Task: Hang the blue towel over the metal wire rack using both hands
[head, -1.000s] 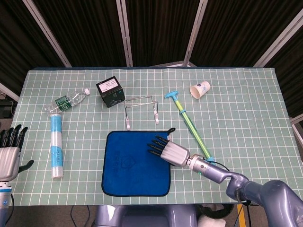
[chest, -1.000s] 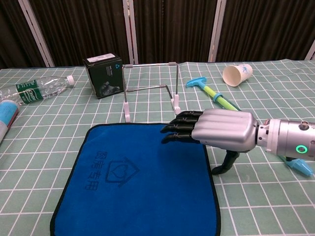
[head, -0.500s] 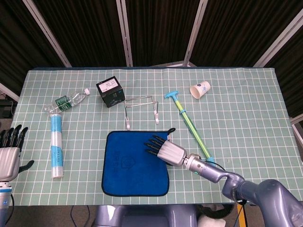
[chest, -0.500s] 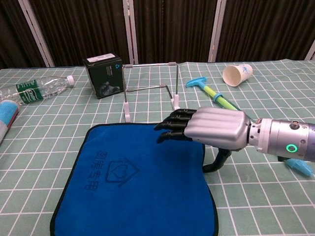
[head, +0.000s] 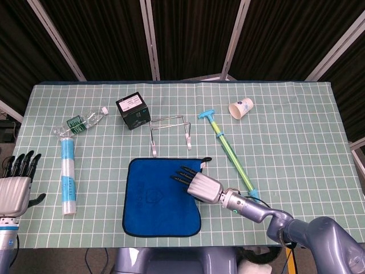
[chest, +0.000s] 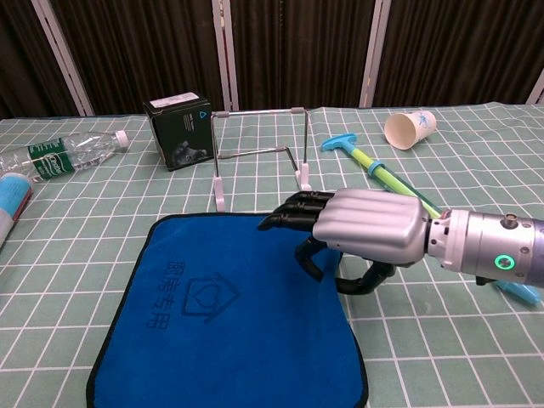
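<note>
Blue towel lies flat under right hand, edge pinched.

Matt plush towel; thin shiny wire rack; glossy metallic right hand; paper cup.

The head view looks steeply down on the whole green checked tablecloth; the chest view faces forward, low and close. Both share the thin metal wire rack.
</note>
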You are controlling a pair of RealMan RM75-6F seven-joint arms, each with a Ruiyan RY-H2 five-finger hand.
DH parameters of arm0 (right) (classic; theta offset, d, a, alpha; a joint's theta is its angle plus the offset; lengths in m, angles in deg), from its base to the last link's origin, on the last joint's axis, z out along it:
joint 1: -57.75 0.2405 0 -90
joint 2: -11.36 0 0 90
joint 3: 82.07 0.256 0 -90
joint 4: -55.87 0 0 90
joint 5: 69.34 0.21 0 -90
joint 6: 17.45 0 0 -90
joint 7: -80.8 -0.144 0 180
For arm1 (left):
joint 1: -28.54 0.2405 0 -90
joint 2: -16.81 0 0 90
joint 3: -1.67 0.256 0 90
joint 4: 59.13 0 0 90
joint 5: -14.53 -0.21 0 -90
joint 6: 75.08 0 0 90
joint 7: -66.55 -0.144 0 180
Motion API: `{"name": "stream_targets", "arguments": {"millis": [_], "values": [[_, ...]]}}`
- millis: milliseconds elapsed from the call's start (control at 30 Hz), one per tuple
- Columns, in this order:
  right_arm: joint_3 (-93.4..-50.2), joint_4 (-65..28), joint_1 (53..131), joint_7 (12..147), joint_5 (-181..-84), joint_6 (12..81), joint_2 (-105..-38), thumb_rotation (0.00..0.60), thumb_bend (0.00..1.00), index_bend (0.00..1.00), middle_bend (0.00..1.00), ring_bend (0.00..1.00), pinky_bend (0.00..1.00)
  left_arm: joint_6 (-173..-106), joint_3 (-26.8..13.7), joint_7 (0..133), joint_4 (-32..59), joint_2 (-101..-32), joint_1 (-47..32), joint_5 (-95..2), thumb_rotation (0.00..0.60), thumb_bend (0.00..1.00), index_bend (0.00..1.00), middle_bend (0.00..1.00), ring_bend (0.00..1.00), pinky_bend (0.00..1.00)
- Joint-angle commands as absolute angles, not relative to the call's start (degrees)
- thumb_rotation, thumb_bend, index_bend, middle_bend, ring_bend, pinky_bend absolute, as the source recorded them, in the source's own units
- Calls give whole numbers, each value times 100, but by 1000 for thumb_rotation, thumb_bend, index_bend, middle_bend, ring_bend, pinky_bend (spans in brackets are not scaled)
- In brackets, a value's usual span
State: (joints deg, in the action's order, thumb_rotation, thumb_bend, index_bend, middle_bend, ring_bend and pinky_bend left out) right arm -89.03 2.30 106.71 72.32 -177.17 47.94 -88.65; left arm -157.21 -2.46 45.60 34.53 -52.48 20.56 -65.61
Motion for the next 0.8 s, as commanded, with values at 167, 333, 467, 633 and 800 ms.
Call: {"name": "stream_targets", "arguments": {"millis": [167,333,467,633,800], "values": [[-8923,206,10670,7278,-17707,4856,-8849,600,420,827,48,0,0,-14740,6,5379,2588,-5494,1174,-7628,600,58,140,0,0,0],[-8922,126,10663,7329,-17665,4842,-8807,600,417,874,48,0,0,-14450,165,5995,1733,-5961,609,-8380,600,59,312,0,0,0],[-8908,48,10668,7351,-17643,4852,-8773,600,418,819,48,0,0,-14347,257,6347,1207,-6348,276,-8738,600,61,330,0,0,0],[-8866,-72,10674,7374,-17566,4810,-8740,600,416,846,48,0,0,-14334,337,6556,720,-6771,-77,-9083,600,61,348,0,0,0],[-8830,-201,10705,7408,-17501,4725,-8687,600,417,807,48,0,0,-14422,501,6778,133,-7267,-350,-9424,600,61,355,0,0,0]]}}
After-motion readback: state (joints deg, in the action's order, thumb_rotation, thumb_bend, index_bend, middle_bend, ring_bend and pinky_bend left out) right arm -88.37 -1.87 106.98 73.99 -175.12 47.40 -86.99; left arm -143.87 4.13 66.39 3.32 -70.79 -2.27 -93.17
